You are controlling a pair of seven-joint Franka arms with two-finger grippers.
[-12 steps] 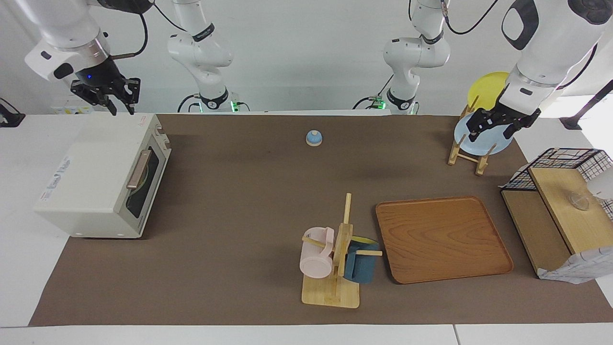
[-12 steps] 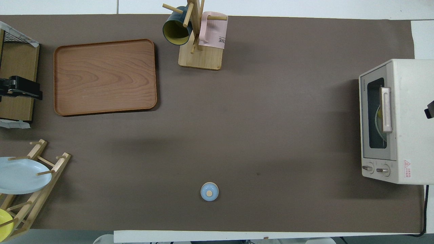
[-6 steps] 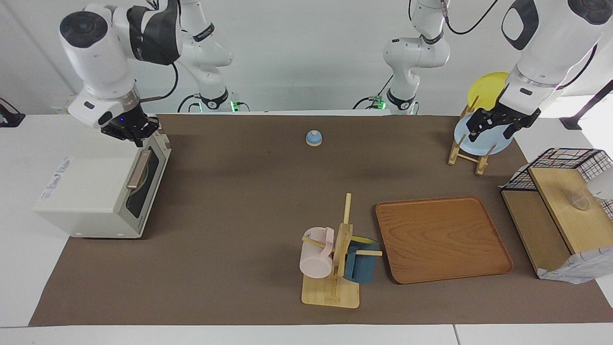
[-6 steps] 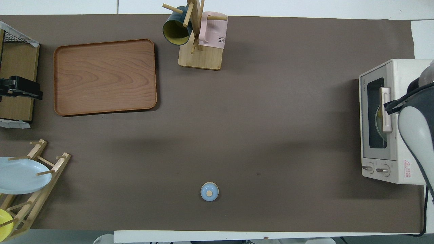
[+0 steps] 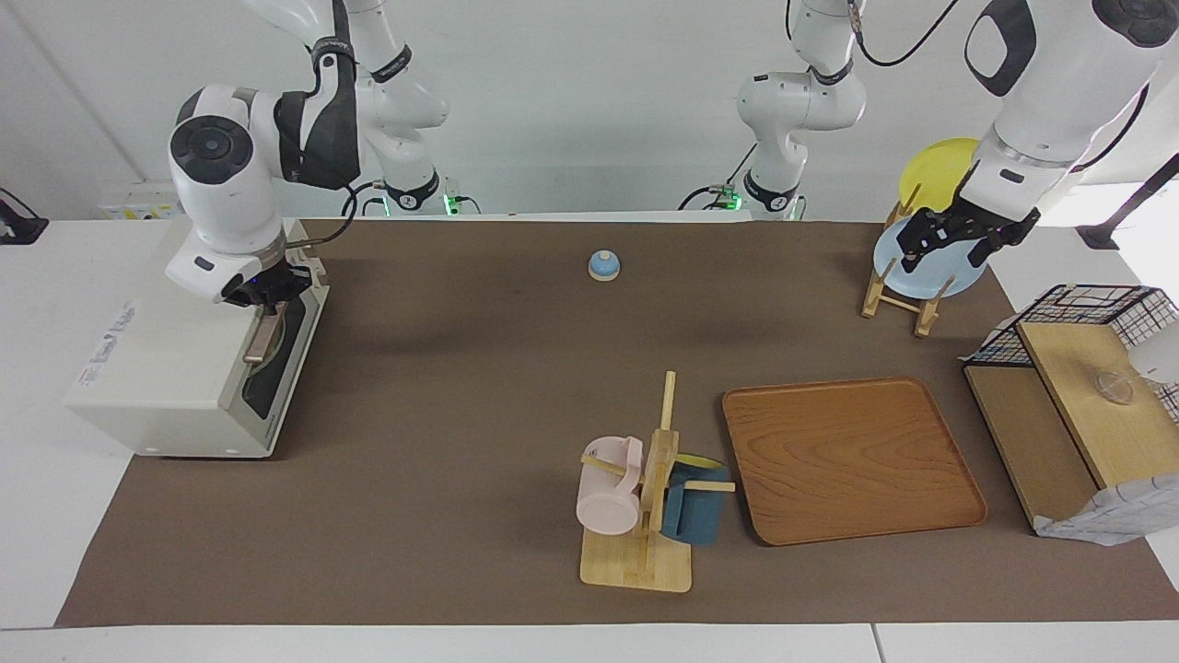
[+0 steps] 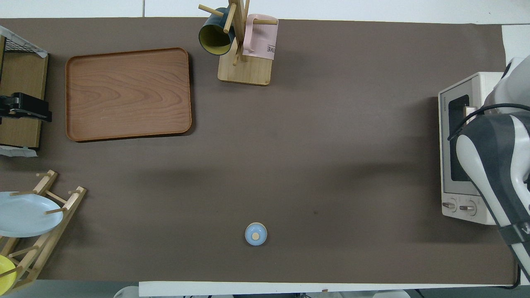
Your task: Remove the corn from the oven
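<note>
Corn is not visible by itself: behind the dark glass of the oven [image 5: 198, 354] door only a pale green plate edge [image 5: 261, 368] can be read, so I cannot tell where exactly the cob lies. The oven sits at the right arm's end of the table, at about 9 o'clock in the facing view and 3 o'clock in the overhead view, with its door shut. The right gripper [image 5: 264, 296] is down at the tan bar handle [image 5: 262, 336], at the handle's end nearer to the robots; whether its fingers clamp the bar or stay apart, I cannot tell.

The left gripper [image 5: 949, 241] waits over the wooden plate rack [image 5: 898, 295] at 2 o'clock in the facing view, just above the light blue plate [image 5: 930, 272]; its fingers stand open. A yellow plate [image 5: 935, 170] stands in the same rack, nearer to the robots.

A small blue bell [image 5: 603, 265] lies at 12 o'clock in the facing view. The mug tree [image 5: 645, 516] with a pink mug [image 5: 608, 488] and a dark blue mug [image 5: 691, 511] is at 6 o'clock, beside the wooden tray [image 5: 852, 460].
</note>
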